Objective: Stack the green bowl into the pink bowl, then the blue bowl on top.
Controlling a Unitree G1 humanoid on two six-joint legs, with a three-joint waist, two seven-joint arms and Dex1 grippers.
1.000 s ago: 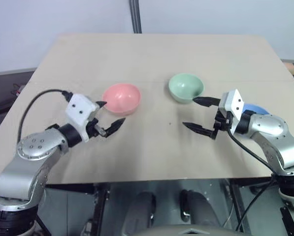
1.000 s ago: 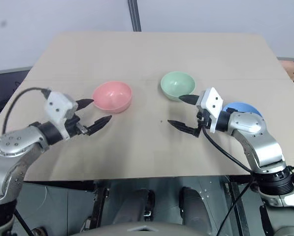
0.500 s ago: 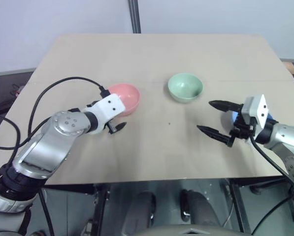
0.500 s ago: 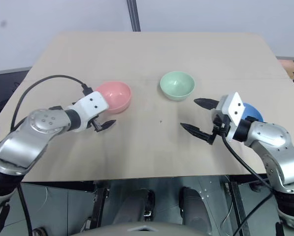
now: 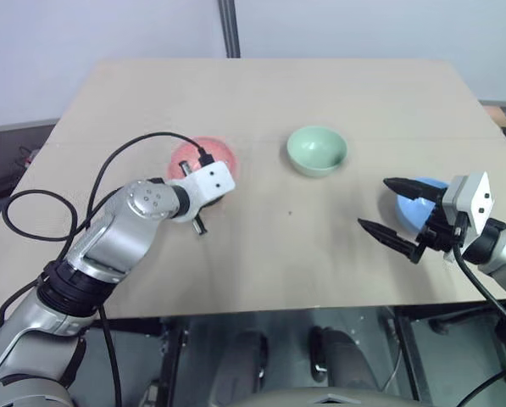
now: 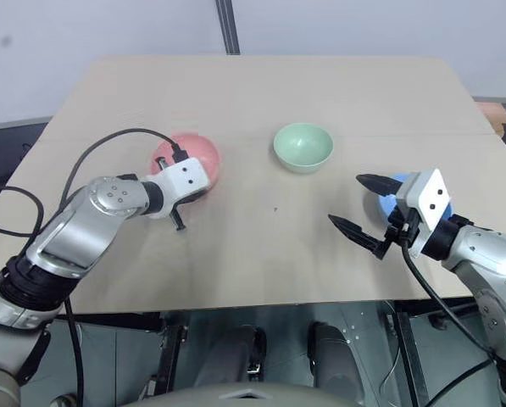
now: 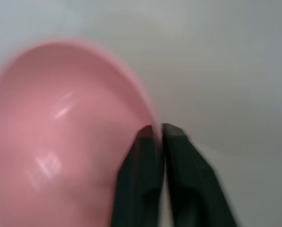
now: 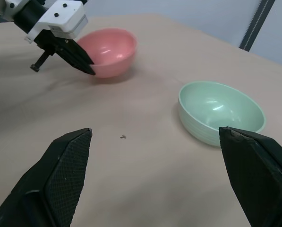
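Observation:
The pink bowl [image 5: 200, 155] sits left of centre on the table, and my left gripper [image 7: 156, 130] is shut on its near rim, one finger inside and one outside. Upright to its right, with nothing in it, stands the green bowl [image 5: 317, 151]. The blue bowl [image 5: 409, 210] rests near the table's right front and is partly hidden behind my right gripper [image 5: 374, 203]. That gripper hovers wide open and holds nothing, pointing toward the green bowl [image 8: 221, 111] from a distance.
The tan table [image 5: 278, 93] ends close in front of both arms and just right of the blue bowl. A metal post [image 5: 229, 30] rises behind the far edge. My left arm's black cable [image 5: 108, 170] loops over the table's left side.
My left gripper reached forward to the pink bowl and shut on its rim. My right gripper drew back to the right, away from the green bowl, and stayed open.

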